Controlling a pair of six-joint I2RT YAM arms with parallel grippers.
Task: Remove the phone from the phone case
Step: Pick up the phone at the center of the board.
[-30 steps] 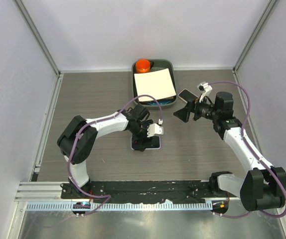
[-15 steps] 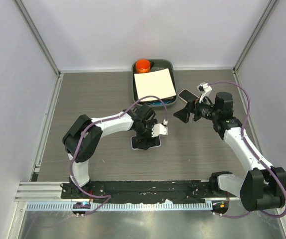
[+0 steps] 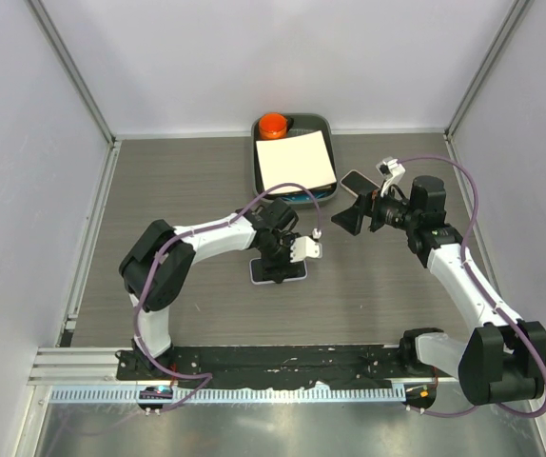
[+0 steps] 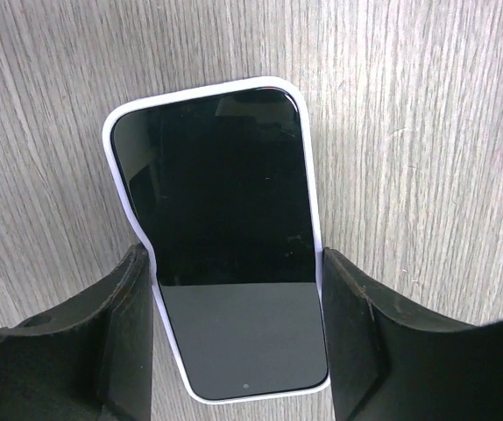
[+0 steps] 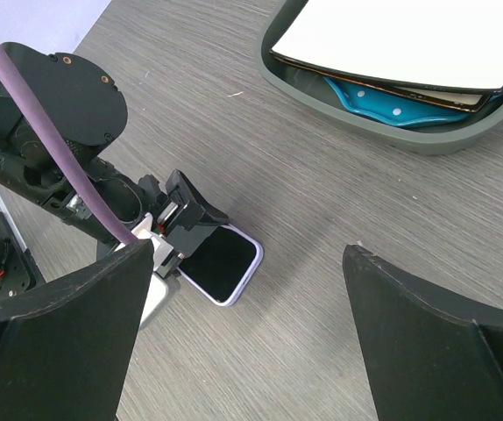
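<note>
The grey wood-grain worktop carries a dark grey plastic tray at its far edge, holding a white sheet and an orange round object. Near the middle, well apart from the tray, the pale lilac phone case lies flat on the worktop. The black glass-faced phone sits in it, screen up.

The left jaws stand narrow, one pad on each long edge of the case, holding it. The right jaws hang wide and empty above the worktop, near the tray's right corner.

The phone is probably stiff, smooth, slippery and fairly dense, with fragile glass. The case looks soft and bendable. Squeezing the long edges likely clamps the phone in too. A better hold is the case's rim at a corner, peeling the lip back while the opposite side is steadied.
</note>
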